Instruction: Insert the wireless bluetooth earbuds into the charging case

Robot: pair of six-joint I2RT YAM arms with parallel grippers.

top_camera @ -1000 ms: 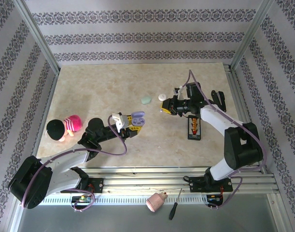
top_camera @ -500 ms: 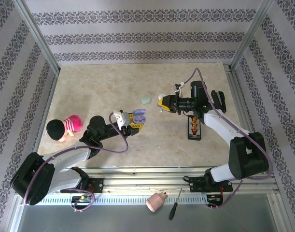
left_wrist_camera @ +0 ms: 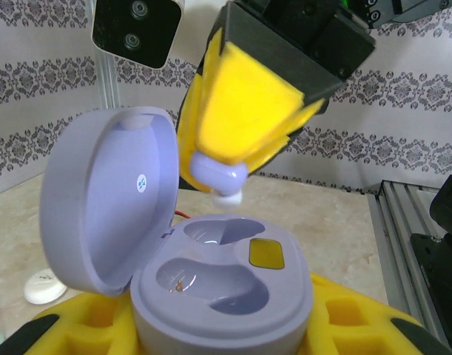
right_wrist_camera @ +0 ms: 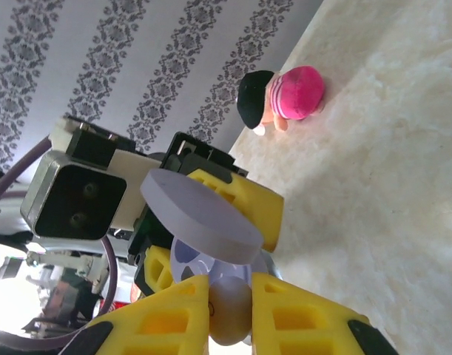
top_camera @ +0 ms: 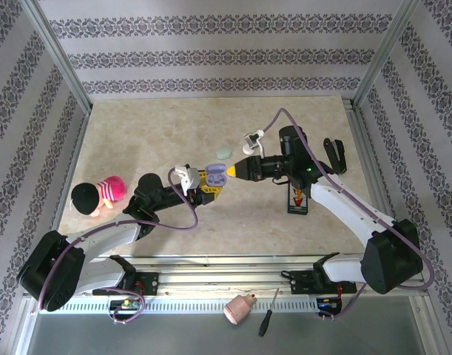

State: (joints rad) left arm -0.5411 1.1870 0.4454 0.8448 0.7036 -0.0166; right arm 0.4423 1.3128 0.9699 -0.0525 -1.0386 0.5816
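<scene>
My left gripper (top_camera: 205, 186) is shut on a lilac charging case (left_wrist_camera: 218, 288) with its lid (left_wrist_camera: 107, 200) swung open and both wells bare. The same case (top_camera: 216, 175) appears in the top view. My right gripper (left_wrist_camera: 240, 159) hangs just above the far well, shut on a lilac earbud (left_wrist_camera: 220, 174) whose white tip points down, a small gap above the case. From the right wrist, that earbud (right_wrist_camera: 229, 310) sits pinched between my yellow fingers (right_wrist_camera: 174, 318), with the case lid (right_wrist_camera: 200, 214) right behind. A mint bud or case (top_camera: 223, 153) and a white one (left_wrist_camera: 42, 285) lie on the table.
A pink doll with a black hat (top_camera: 100, 194) lies at the left of the marble tabletop (top_camera: 152, 133). A black tool tray (top_camera: 298, 198) sits under my right arm. A pink drill chuck (top_camera: 239, 308) and a screwdriver (top_camera: 268, 313) rest beyond the near rail.
My right gripper has swung left from the middle right of the table, carrying the earbud, and now hovers over the open case. My left gripper has lifted the case slightly toward it.
</scene>
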